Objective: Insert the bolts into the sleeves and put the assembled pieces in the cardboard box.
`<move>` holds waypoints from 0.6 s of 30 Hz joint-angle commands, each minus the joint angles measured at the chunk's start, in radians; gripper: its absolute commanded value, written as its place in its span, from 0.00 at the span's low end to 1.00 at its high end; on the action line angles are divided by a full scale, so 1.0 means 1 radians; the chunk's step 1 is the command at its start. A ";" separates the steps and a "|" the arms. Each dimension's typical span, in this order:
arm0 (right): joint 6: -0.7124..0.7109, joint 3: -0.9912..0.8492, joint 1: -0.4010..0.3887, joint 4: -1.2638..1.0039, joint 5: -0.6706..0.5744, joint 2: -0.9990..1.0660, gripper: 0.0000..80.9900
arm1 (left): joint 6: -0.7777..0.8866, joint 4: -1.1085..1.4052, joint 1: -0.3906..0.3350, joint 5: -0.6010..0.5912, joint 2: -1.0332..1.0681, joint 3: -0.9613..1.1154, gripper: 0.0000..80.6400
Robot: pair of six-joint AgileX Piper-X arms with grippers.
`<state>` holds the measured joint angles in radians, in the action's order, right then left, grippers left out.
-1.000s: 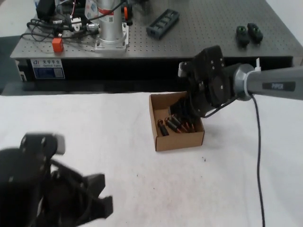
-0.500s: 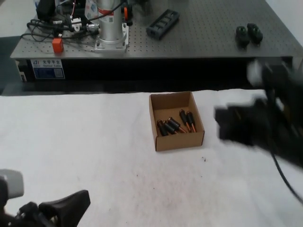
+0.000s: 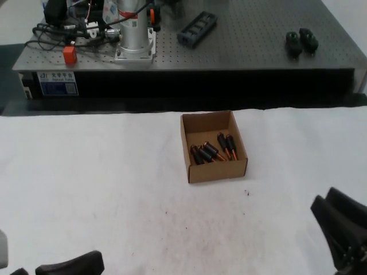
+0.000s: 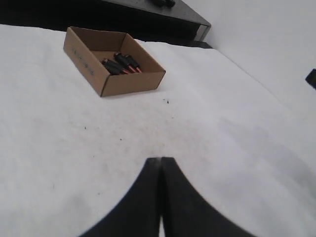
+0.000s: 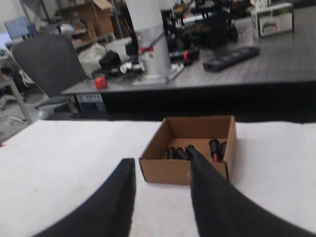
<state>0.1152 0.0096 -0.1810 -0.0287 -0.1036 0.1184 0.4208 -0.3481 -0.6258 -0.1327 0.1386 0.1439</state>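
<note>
The cardboard box (image 3: 218,171) sits mid-bench on the white cloth, with several black sleeves holding orange bolts (image 3: 212,150) lying inside. The left wrist view has the box (image 4: 131,83) and its pieces (image 4: 121,63) some way ahead of my left gripper (image 4: 161,162), whose fingers are pressed together with nothing between them. My right gripper (image 5: 160,158) stands open, back from the box (image 5: 165,173), its two fingers framing the box's near wall and the pieces (image 5: 195,150). In the high view a dark part of the left arm (image 3: 71,264) and of the right arm (image 3: 341,229) sit at the near corners.
A dark perforated metal table (image 3: 246,40) runs behind the cloth, carrying a metal post (image 3: 135,34), cables, a small orange block (image 3: 69,54), a black tray (image 3: 197,27) and two black knobs (image 3: 301,41). White cloth (image 3: 114,189) lies to the left, right and front of the box.
The right arm has pulled away from over the box to the near right corner. The left arm has drawn back to the near left corner. The box stays put.
</note>
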 commanded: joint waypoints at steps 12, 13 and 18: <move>0.005 -0.010 0.004 0.136 0.003 -0.065 0.35 | -0.063 -0.220 0.002 0.058 -0.139 0.003 0.01; 0.005 -0.010 0.004 0.136 0.003 -0.065 0.35 | -0.056 -0.220 0.002 0.059 -0.139 0.003 0.01; 0.005 -0.010 0.004 0.136 0.003 -0.065 0.35 | -0.055 -0.227 0.002 0.059 -0.139 0.003 0.01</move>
<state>0.1152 0.0096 -0.1810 0.1072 -0.1025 0.0608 0.3582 -0.5718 -0.6258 -0.0878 0.0023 0.1439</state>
